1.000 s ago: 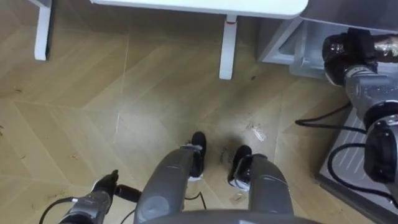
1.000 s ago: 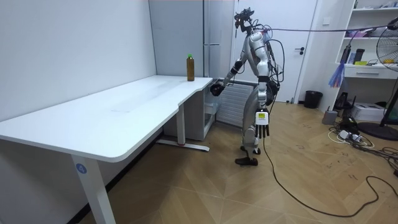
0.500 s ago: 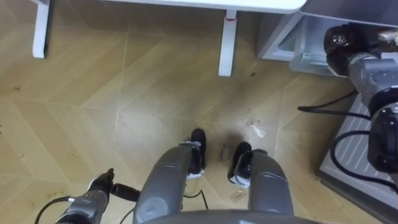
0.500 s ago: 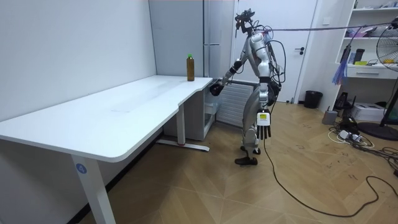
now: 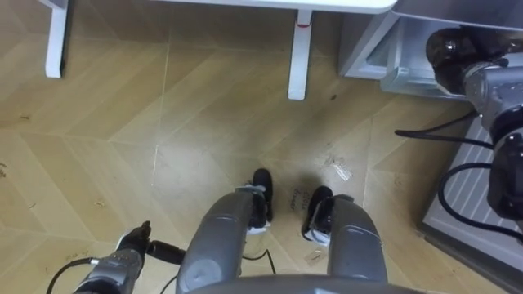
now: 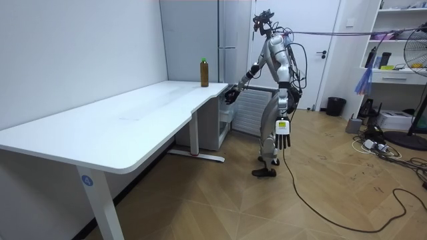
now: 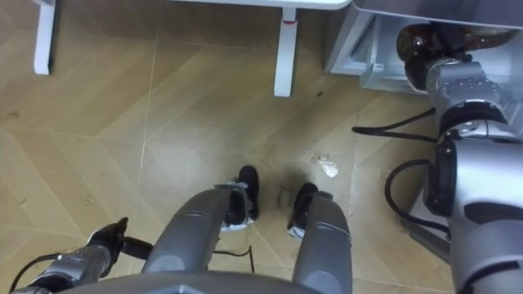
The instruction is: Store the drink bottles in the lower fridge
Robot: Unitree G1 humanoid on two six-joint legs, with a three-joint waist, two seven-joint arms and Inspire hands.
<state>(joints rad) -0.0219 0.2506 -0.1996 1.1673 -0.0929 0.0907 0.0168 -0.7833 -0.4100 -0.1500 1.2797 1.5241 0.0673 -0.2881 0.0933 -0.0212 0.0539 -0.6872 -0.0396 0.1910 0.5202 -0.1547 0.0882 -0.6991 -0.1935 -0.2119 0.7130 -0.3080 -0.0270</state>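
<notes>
Since a second ago, the right robot hand (image 6: 231, 95) is reaching slightly farther towards the fridge, and in the eye views it is sitting a little higher and closer to the open lower compartment. It is opening round a dark brown drink bottle (image 7: 415, 38) and letting go of it at the mouth of that compartment. The bottle is lying roughly level, its long axis running across the eye views and its rounded end facing the robot's left. Which end carries the cap is not clear.

Just below the bottle, a pale translucent fridge bin (image 5: 391, 64) is showing. A grey ribbed panel (image 5: 474, 204) is standing low on the robot's right.

The left robot hand (image 6: 283, 131) is hanging at the robot's side with its fingers straight and relaxed, holding nothing.

The robot is standing upright on a herringbone wooden floor (image 5: 163, 147), between the end of a long white desk (image 6: 133, 113) and the tall grey fridge (image 6: 230, 30). A white desk leg (image 5: 299, 53) is standing ahead of its feet, near the fridge.

A second brown bottle with a green cap (image 6: 204, 73) is standing upright on the desk's far corner, close to the reaching arm. A small crumpled clear scrap (image 5: 337, 170) is lying on the floor near the robot's feet.
</notes>
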